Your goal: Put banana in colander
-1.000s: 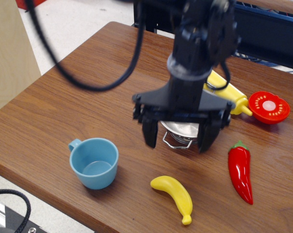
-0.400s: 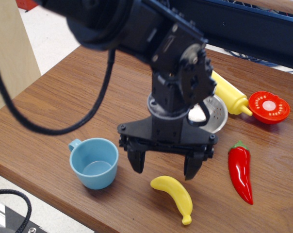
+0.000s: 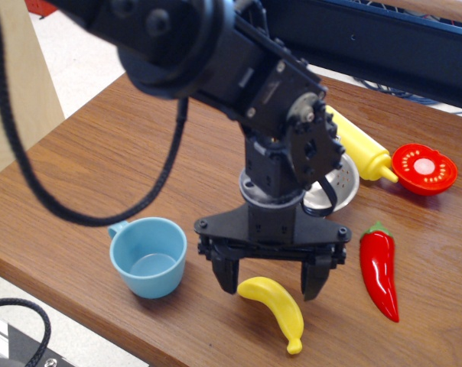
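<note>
The yellow toy banana [image 3: 278, 309] lies on the wooden table [image 3: 101, 160] near the front edge, its stem end pointing to the lower right. My gripper [image 3: 271, 281] is open, its two black fingers straddling the banana's upper left end just above it. The steel colander [image 3: 338, 186] stands behind the gripper, mostly hidden by the arm; only its perforated right side shows.
A light blue cup [image 3: 148, 255] stands left of the gripper. A red pepper [image 3: 379, 269] lies to the right. A yellow squeeze bottle [image 3: 360, 147] and a red tomato half [image 3: 423, 168] lie at the back right. The table's front edge is close.
The open gripper has moved from above the colander toward the front and lowered over the banana. The colander's right side has come into view.
</note>
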Available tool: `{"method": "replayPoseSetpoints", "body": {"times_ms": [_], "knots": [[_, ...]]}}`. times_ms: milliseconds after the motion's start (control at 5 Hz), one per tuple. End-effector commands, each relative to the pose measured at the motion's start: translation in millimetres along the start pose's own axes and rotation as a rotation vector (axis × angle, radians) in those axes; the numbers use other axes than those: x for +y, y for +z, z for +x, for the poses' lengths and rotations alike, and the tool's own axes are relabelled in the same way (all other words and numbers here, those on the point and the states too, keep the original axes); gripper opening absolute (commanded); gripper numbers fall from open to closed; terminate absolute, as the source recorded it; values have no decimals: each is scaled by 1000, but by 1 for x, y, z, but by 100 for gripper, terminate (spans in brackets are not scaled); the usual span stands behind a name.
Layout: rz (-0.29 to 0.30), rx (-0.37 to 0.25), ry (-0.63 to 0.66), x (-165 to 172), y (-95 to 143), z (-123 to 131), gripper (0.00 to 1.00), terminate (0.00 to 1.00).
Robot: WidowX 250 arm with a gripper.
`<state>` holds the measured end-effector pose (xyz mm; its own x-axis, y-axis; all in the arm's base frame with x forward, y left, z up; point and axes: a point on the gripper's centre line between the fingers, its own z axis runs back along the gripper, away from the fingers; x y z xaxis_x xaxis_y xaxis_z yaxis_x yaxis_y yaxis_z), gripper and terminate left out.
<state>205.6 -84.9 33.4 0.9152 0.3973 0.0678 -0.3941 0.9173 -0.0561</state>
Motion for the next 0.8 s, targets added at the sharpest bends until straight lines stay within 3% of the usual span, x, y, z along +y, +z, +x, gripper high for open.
{"method": "replayPoseSetpoints", "body": {"times_ms": [0,600], "knots": [[-16,-18,36,-11,-6,-6,100,0],[9,-50,76,-20,-24,-7,100,0]]}}
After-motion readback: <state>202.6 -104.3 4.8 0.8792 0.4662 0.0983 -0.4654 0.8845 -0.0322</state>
